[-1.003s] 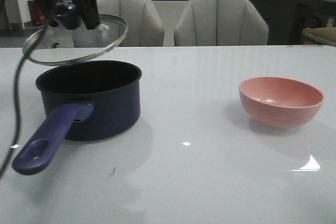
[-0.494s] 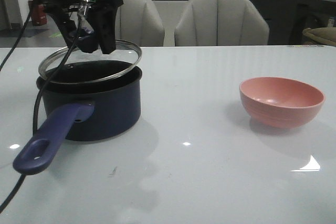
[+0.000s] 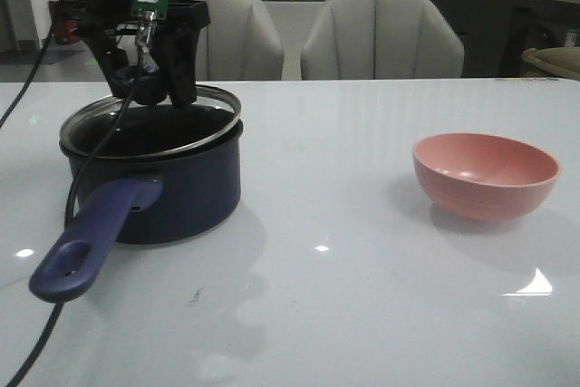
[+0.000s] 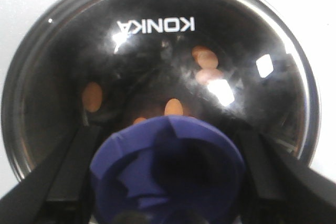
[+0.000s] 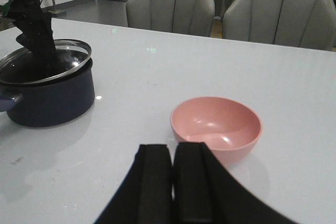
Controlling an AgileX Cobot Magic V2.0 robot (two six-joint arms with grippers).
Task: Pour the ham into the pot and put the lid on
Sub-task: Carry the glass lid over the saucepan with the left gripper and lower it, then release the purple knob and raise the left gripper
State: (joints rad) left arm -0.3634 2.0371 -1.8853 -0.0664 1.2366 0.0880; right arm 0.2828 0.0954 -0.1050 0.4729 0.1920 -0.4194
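I see the lid [image 3: 150, 123], clear glass with a silver rim, resting slightly tilted on the pot [image 3: 154, 183]: its right side sits a little higher than its left. In the left wrist view the glass carries the upside-down word KONKA and several bright glare spots. Its dark blue knob [image 4: 167, 170] fills the lower part of that view.

Through the glass I count a few orange-pink pieces of ham [image 4: 204, 55] lying on the dark pot floor, some apart, a couple touching.

The pot is dark navy and round. It stands near the left edge of the desk, about midway between the near and far edges. Its purple-blue handle [image 3: 88, 240], with an oval hole near the end, points toward the near left corner.

The left gripper [image 3: 152, 74] hangs straight above the pot, fingers pointing down. Its jaws are clamped on the knob, one black finger on each side. A black cable loops from this arm down past the handle.

The right gripper [image 5: 172, 182] sits low over the near edge, pointing across the desk, its jaws pressed together on nothing. The pink bowl [image 3: 486, 176] stands toward the right edge, well apart from the pot, and I see nothing in it.
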